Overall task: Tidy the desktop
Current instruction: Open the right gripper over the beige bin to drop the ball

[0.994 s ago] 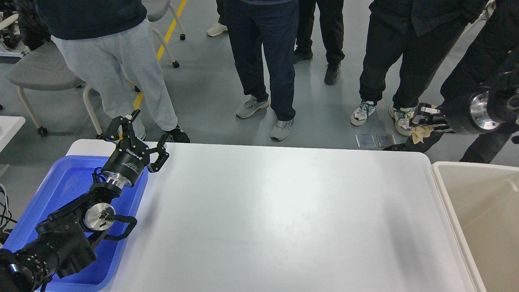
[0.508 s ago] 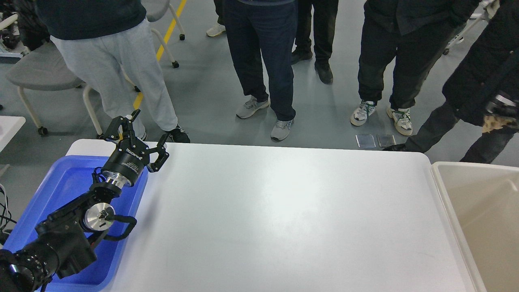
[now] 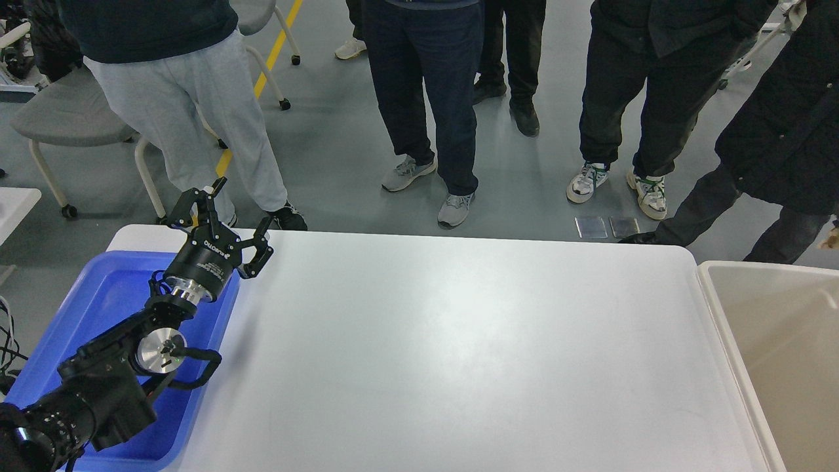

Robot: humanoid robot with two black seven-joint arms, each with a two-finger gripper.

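The broad white rounded-corner desktop (image 3: pixel 459 354) fills the middle of the view, its glossy surface bare. At its left edge sits a blue plastic tray (image 3: pixel 105 301), at its right a beige plastic bin (image 3: pixel 773 328). Above the tray hangs the left gripper (image 3: pixel 229 210), jaws spread wide, holding nothing. Beyond, several people stand on the grey floor (image 3: pixel 328 144).
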